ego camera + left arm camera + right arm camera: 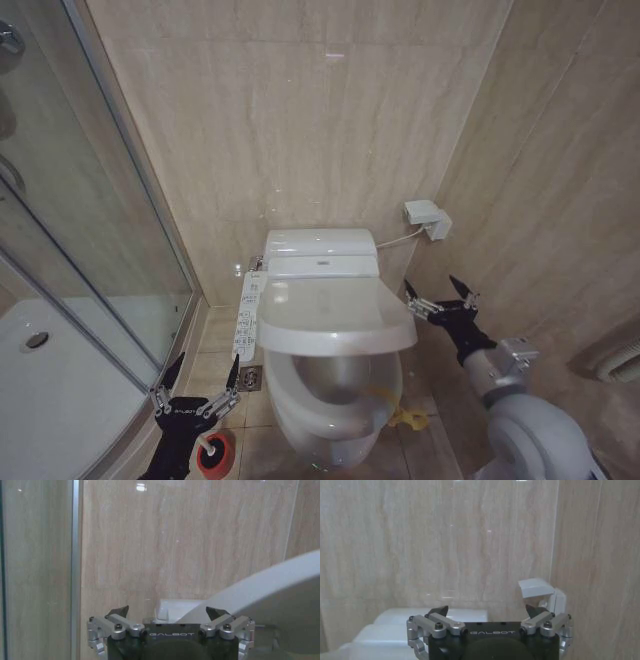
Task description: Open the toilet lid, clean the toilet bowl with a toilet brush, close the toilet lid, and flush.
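Grippers (440,298) beside half-raised toilet lid (335,315)

The word "GALBOT" is printed in light capitals on the black body of the left gripper (169,612), centred between the two finger mounts, with both fingers spread wide apart. The same word "GALBOT" stands in the same place on the black body of the right gripper (490,611), whose fingers are likewise spread apart. In the head view, a short light marking appears on the left gripper body, too small to read. The control panel (249,315), mounted along the left side of the toilet lid (335,315), carries rows of small button markings; none is legible. A small dark mark on the unit behind the toilet lid cannot be read.
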`<state>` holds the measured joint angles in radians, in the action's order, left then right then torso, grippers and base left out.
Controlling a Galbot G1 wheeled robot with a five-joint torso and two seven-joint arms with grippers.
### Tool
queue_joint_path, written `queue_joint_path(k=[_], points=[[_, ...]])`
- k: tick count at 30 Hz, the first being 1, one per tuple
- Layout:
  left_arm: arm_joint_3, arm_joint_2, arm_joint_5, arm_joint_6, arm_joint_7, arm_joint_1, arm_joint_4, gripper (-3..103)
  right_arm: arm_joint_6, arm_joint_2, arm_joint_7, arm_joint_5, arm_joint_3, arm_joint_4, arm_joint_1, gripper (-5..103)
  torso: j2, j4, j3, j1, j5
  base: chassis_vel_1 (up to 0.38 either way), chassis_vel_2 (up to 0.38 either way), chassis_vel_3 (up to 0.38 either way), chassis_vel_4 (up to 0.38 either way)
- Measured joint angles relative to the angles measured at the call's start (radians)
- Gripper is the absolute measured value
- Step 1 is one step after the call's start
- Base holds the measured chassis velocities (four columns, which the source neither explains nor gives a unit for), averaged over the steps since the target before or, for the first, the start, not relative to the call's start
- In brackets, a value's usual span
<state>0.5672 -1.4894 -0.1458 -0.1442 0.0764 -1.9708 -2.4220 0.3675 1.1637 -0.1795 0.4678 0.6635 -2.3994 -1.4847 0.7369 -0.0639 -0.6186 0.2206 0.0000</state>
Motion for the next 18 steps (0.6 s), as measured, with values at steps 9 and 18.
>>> queue_joint_path(k=[9, 18], points=[[0.000, 0.000, 0.000, 0.000, 0.000, 0.000, 0.000, 100, 0.015, 0.061, -0.010, 0.071, 0.023, -0.107, -0.114, 100, 0.000, -0.0003, 0.000, 0.000, 0.0001, 0.000, 0.000, 0.000, 0.000], [0.000, 0.000, 0.000, 0.000, 0.000, 0.000, 0.000, 100, -0.118, 0.119, 0.065, -0.096, 0.045, -0.077, -0.170, 100, 0.000, 0.0001, 0.000, 0.000, 0.0000, 0.000, 0.000, 0.000, 0.000]])
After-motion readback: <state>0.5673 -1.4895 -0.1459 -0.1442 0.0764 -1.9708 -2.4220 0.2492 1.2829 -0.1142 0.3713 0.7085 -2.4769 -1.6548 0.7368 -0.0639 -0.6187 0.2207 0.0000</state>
